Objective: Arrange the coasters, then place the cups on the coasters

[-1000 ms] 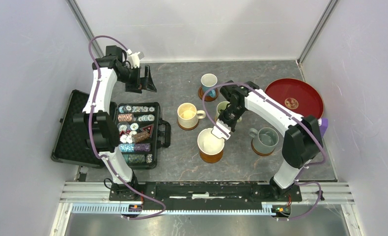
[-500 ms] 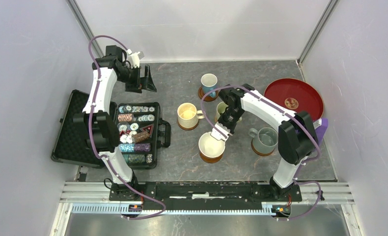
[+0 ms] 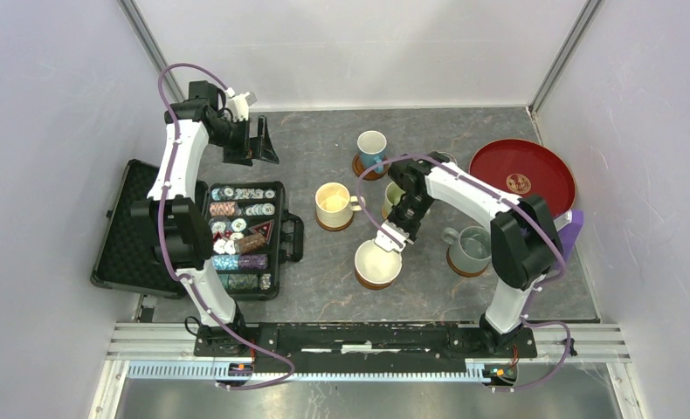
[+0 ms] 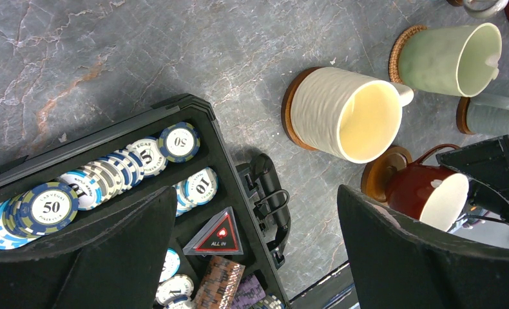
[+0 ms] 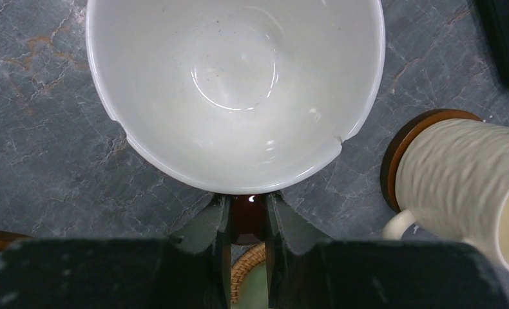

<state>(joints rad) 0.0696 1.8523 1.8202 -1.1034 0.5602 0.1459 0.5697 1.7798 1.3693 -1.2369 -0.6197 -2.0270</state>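
At front centre, the right gripper, pinching the red handle, has lowered the white mug almost onto its coaster.

Six cups show, all upright. The blue cup stands farthest back. The ribbed cream cup is left of centre on a dark brown coaster. The green cup sits on the woven copper coaster, and the grey-blue cup is to the right, on a coaster too. Nearest, the white cup, dark red outside, is over a dark coaster, its handle pinched by the right gripper.
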